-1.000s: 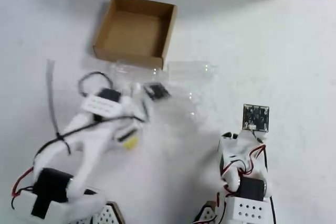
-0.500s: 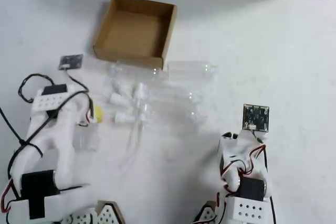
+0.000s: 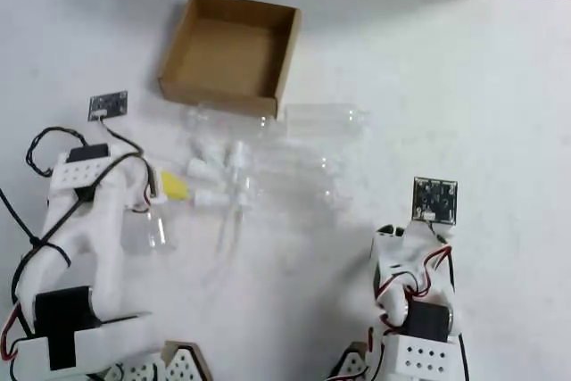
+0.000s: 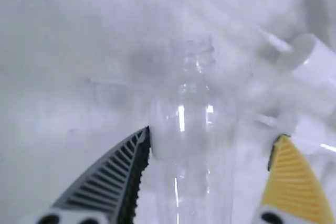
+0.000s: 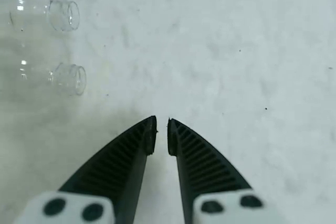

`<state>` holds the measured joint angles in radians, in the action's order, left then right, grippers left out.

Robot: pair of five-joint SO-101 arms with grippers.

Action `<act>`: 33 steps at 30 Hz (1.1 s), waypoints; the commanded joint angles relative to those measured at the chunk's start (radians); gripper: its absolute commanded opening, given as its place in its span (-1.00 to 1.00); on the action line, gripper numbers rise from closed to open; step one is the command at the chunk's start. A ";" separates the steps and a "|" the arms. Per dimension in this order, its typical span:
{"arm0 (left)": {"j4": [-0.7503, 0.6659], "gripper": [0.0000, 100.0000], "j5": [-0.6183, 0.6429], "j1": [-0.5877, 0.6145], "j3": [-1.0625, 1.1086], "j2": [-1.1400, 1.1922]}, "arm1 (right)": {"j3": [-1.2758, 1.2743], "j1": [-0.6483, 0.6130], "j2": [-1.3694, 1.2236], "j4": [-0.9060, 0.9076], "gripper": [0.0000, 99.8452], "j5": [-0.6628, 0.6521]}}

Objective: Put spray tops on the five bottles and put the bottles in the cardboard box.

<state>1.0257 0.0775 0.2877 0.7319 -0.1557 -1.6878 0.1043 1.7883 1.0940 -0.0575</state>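
Shows left gripper (image 4: 212, 136) spread open astride a clear bottle (image 4: 191, 114) at near left, right gripper (image 5: 161, 132) pinched shut on nothing at near right, cardboard box (image 3: 285, 55) far beyond loose spray tops (image 3: 207, 198).

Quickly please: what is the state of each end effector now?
Left end effector: open around a clear bottle.
Right end effector: closed, holding nothing.

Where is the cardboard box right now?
In the high view, the cardboard box sits open at the far side of the table, left of the middle, with clear bottles lying just in front of it.
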 commanded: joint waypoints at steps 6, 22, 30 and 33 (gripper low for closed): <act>0.031 -0.29 0.006 0.012 -0.089 -0.004 | -0.002 -0.005 0.005 0.005 -0.97 -0.014; 0.192 -0.29 -0.044 0.013 -0.311 0.257 | -0.002 -0.007 0.007 0.005 -0.97 -0.014; 0.189 -0.29 -0.038 0.013 -0.304 0.231 | -0.002 -0.007 0.008 0.005 -0.97 -0.014; 0.189 -0.41 -0.038 0.013 -0.302 0.239 | -0.002 -0.007 0.008 0.005 -0.97 -0.014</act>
<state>1.1976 0.0483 0.2908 0.4695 0.1082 -1.6878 0.1043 1.7883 1.0940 -0.0575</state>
